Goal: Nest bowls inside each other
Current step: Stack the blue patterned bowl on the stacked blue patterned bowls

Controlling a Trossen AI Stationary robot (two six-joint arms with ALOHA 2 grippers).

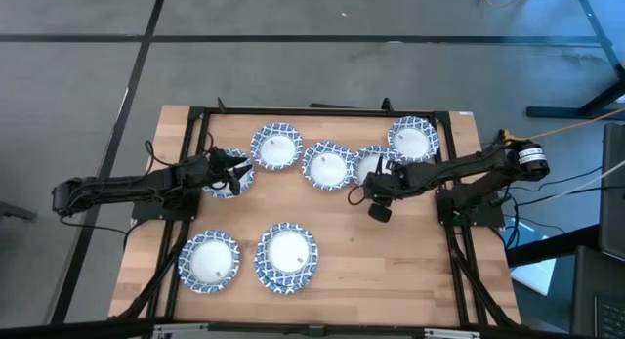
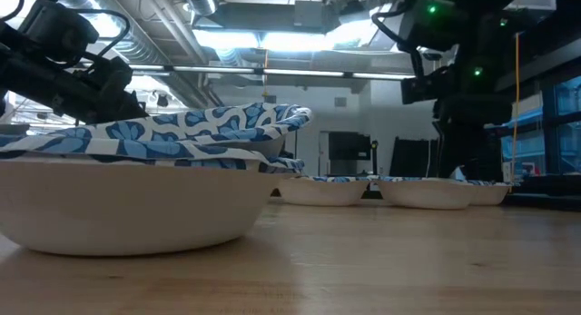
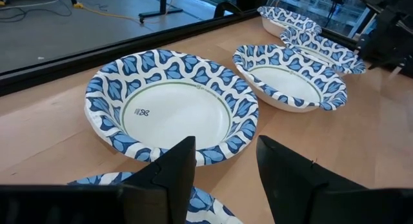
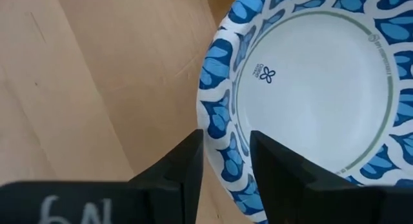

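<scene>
Several blue-and-white patterned bowls sit on their bases on the wooden table. Five form a far row: (image 1: 227,178), (image 1: 276,147), (image 1: 327,166), (image 1: 376,163), (image 1: 413,140). Two lie near, one with another bowl tilted inside it: (image 1: 210,261), (image 1: 287,256). My left gripper (image 1: 238,167) (image 3: 226,169) is open over the far row's leftmost bowl (image 3: 97,183), pointing at the second bowl (image 3: 171,108). My right gripper (image 1: 364,191) (image 4: 226,166) is open, low at the near-left edge of the fourth bowl (image 4: 322,75), with a finger on either side of its rim. My right gripper comes at the bowl from above, slanting from the table's right. The patterned rim (image 4: 222,137) at the bowl's near-left edge passes between its two fingers. The bowl sits flat on the table. I cannot tell whether the fingers touch the rim.
Black frame rails (image 1: 195,158) (image 1: 452,236) run along the table's left and right sides, with the arm bases on them. Bare wood (image 1: 371,266) lies at the near right. In the low view a near bowl (image 2: 127,201) fills the left foreground, with another patterned bowl tilted inside it.
</scene>
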